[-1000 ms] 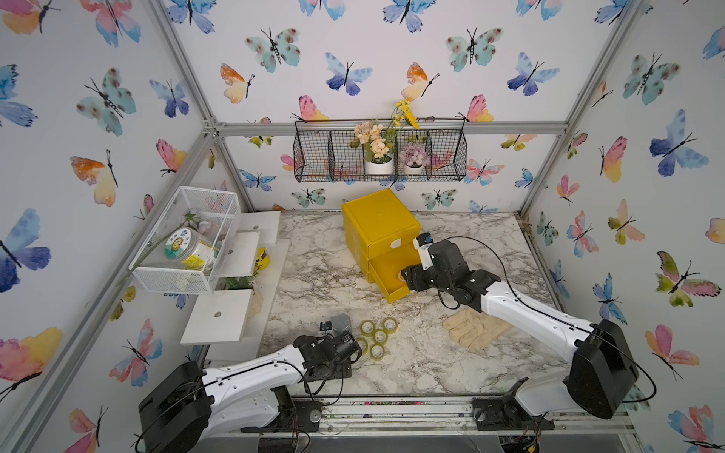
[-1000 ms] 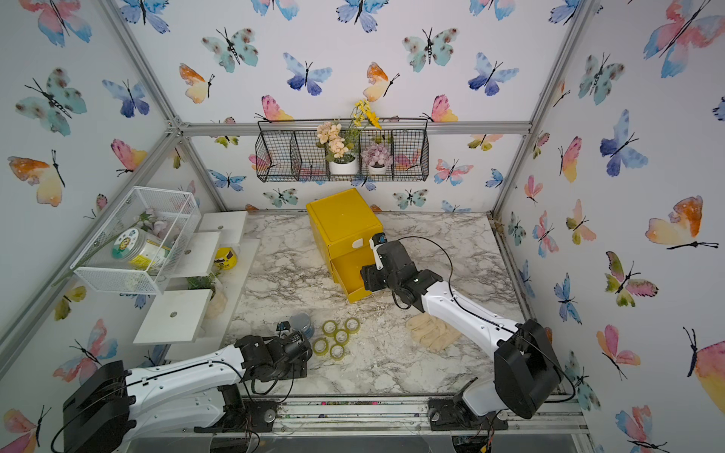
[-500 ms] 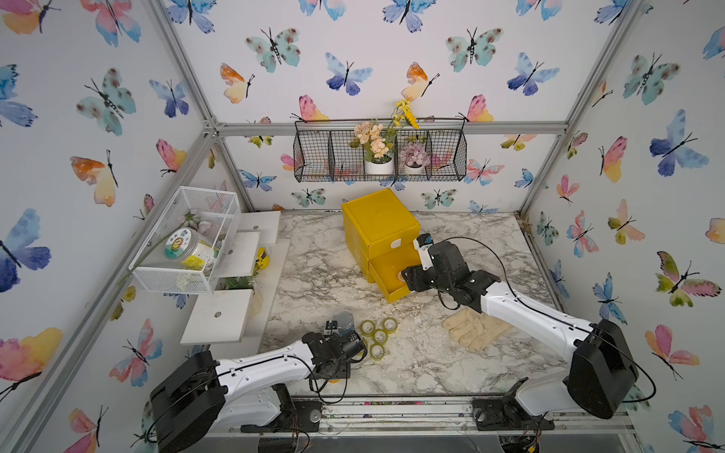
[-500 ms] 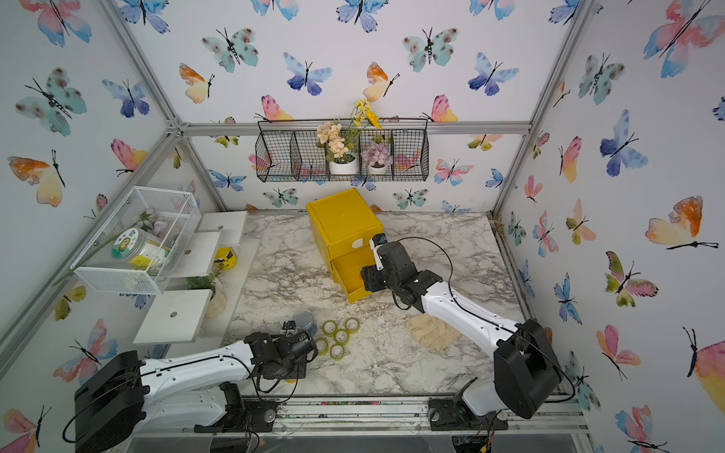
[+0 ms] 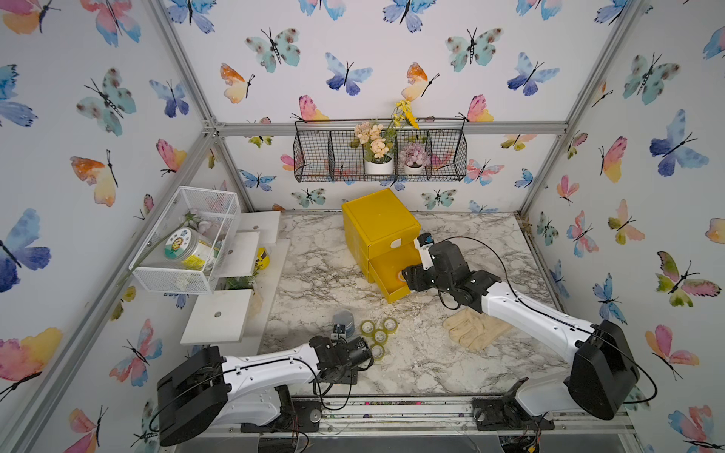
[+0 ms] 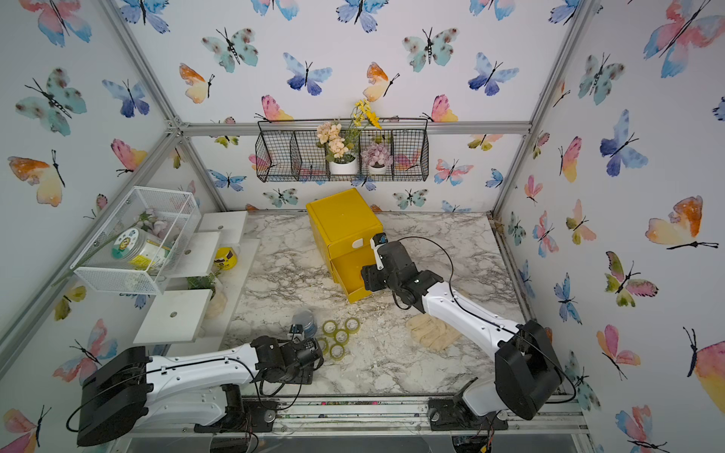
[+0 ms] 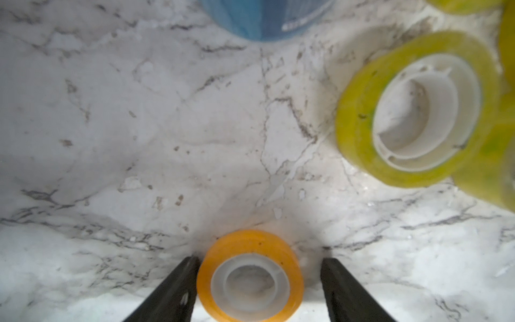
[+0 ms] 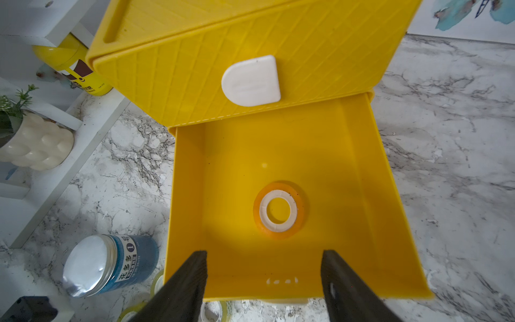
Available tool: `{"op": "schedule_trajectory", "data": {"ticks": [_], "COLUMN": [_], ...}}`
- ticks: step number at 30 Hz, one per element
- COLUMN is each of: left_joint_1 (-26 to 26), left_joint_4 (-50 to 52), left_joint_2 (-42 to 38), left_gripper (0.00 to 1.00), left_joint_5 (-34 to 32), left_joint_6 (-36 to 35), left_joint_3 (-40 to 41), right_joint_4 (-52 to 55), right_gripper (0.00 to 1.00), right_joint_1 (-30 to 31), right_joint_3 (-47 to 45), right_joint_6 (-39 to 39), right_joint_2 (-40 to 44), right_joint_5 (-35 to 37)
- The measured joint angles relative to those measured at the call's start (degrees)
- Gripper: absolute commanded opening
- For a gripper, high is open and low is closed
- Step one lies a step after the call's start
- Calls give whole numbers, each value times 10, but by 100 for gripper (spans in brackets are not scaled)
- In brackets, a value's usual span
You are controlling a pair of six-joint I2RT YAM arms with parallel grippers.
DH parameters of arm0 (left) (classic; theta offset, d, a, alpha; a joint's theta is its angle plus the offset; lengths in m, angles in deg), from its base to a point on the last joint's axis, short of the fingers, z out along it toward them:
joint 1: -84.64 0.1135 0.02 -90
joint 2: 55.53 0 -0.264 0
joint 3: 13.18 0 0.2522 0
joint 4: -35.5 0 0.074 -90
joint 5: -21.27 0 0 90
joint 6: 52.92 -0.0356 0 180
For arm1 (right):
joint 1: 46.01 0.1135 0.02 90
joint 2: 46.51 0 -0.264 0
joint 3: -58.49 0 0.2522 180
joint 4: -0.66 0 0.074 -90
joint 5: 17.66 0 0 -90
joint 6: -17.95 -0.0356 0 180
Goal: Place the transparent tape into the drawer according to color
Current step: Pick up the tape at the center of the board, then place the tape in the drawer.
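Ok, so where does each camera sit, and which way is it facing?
Top views: high at the front, facing down and back over the marble table; left arm and right arm show.
Left wrist: on the left arm, looking down past the open left gripper at the orange roll on the table.
Right wrist: on the right arm, looking down past the open right gripper into the pulled-out drawer, at the orange roll inside.
Shared: both wrist views catch the blue-grey jar.
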Motion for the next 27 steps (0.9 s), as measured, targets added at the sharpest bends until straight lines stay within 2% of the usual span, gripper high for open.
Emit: {"op": "schedule_trajectory", "data": {"ticks": [3, 12, 20, 27], "left_joint_1": [-7, -11, -14, -5], "left_joint_4": [2, 7, 50, 104], "left_joint_2": [-1, -1, -10, -38], "left_gripper": [61, 47, 44, 42], "left_joint_5": [0, 3, 17, 15], "left_joint_6": [6, 12, 13, 5], "left_joint_3": [1, -2, -21, -109], "right_joint_4": [0, 0, 0, -3], "right_gripper": [70, 70, 70, 70], "right_joint_1": [0, 0, 0, 0], "right_joint_3": [0, 0, 0, -13], "right_joint_6": [0, 0, 0, -6], "right_joint_2": [2, 2, 4, 17], "right_joint_5": [1, 4, 9, 22]}}
